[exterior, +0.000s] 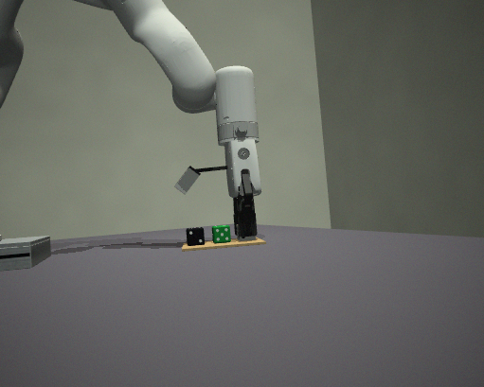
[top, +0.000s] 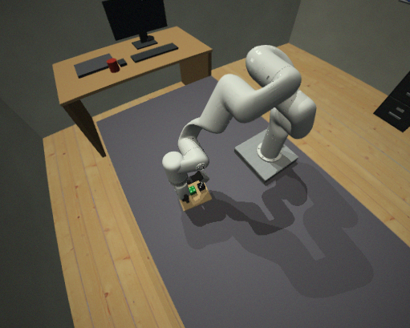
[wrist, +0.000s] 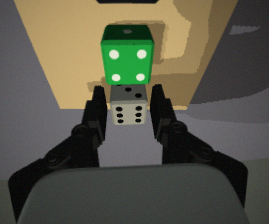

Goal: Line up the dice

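Observation:
The mat point(top: 206, 197) point(exterior: 224, 245) point(wrist: 45, 50) lies flat. A black die point(top: 201, 185) point(exterior: 195, 237) stands on its base-side part; its top number cannot be read. A green die point(top: 192, 190) point(exterior: 221, 234) point(wrist: 127, 62), four on top, stands flat in the middle. A white die point(wrist: 129, 112), six on top, is at the far end, beyond the green die; its lower part is hidden, so its exact place against the mat's edge cannot be told. My gripper point(top: 186, 198) point(exterior: 246, 237) point(wrist: 128, 96) is open and low around the white die, with a gap on each side.
The robot's base plate point(top: 250, 159) point(exterior: 11, 256) stands on the base side of the mat. The green die is close to the fingers on their base side. The desk point(top: 95, 82) with a monitor and a red cup point(top: 113, 65) is well away.

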Action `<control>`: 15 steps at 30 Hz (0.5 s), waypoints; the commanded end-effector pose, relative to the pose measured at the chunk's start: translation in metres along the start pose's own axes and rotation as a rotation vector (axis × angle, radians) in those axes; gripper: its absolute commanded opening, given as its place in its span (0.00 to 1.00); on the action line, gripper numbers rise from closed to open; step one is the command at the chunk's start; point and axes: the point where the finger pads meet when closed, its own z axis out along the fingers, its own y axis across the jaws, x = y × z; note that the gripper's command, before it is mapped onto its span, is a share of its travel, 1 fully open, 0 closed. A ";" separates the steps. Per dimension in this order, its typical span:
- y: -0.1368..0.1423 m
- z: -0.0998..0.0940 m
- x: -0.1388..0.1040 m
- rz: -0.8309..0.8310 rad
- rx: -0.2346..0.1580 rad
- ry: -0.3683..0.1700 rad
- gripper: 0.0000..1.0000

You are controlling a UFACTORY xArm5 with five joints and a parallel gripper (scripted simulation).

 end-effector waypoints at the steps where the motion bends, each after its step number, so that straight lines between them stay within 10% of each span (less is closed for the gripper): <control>1: 0.000 -0.010 -0.002 0.000 0.000 -0.004 0.47; 15: 0.000 -0.078 -0.001 0.000 0.000 -0.004 0.47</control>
